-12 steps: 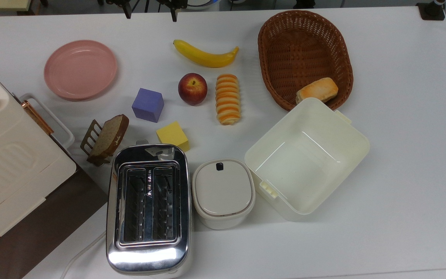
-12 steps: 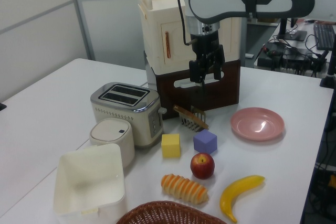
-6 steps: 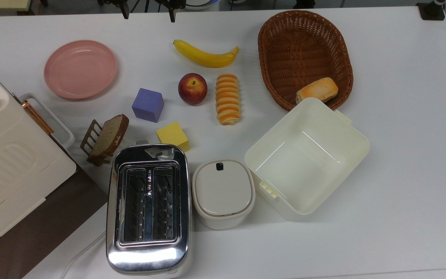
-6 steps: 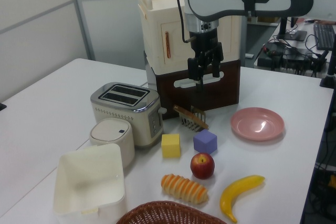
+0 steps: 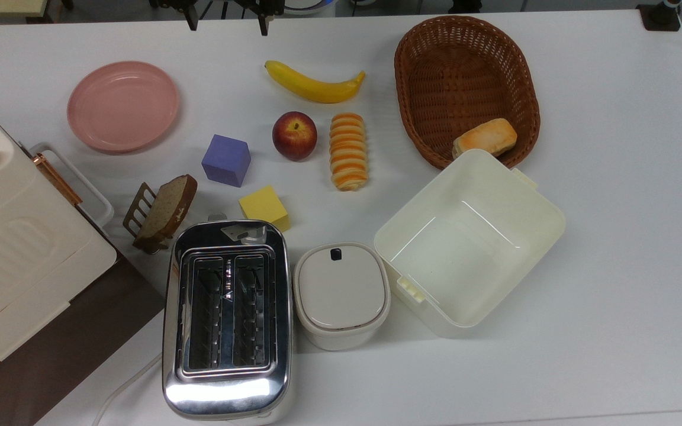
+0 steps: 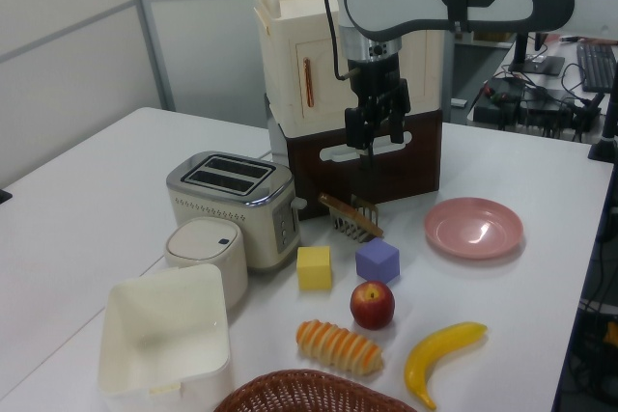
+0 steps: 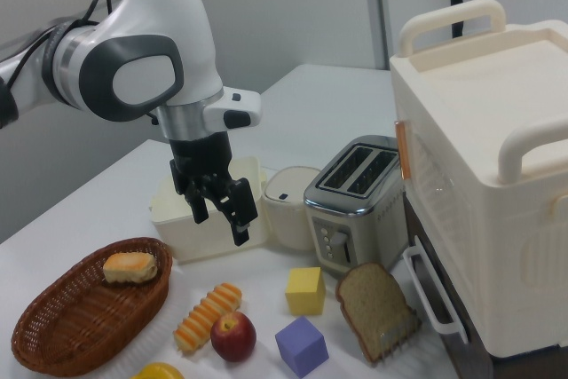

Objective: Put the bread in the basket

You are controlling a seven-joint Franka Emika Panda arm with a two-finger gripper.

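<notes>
We see the striped spiral bread roll [image 5: 348, 152] lying flat on the white table [image 5: 613, 236], just to the top view's right of the red apple [image 5: 295, 135] and below the banana [image 5: 314, 85]. It lies apart from the wicker basket [image 5: 430, 65], which sits farther to the top view's right. A small golden bun [image 5: 485, 138] rests inside the basket at its lower end, close to the cream plastic box [image 5: 470, 236].

In the right view the gripper [image 7: 218, 212] hangs in the air above the table, well above the bread roll [image 7: 208, 316] and holding nothing; its two fingers stand apart with a clear gap between them. In the left view the gripper [image 6: 376, 131] shows in front of the cream cabinet [image 6: 294, 50].

Also on the table: a pink plate [image 5: 122, 106], a purple cube [image 5: 226, 160], a yellow cube [image 5: 264, 206], a toast slice in a rack [image 5: 161, 211], a chrome toaster [image 5: 227, 319] and a lidded white container [image 5: 341, 294].
</notes>
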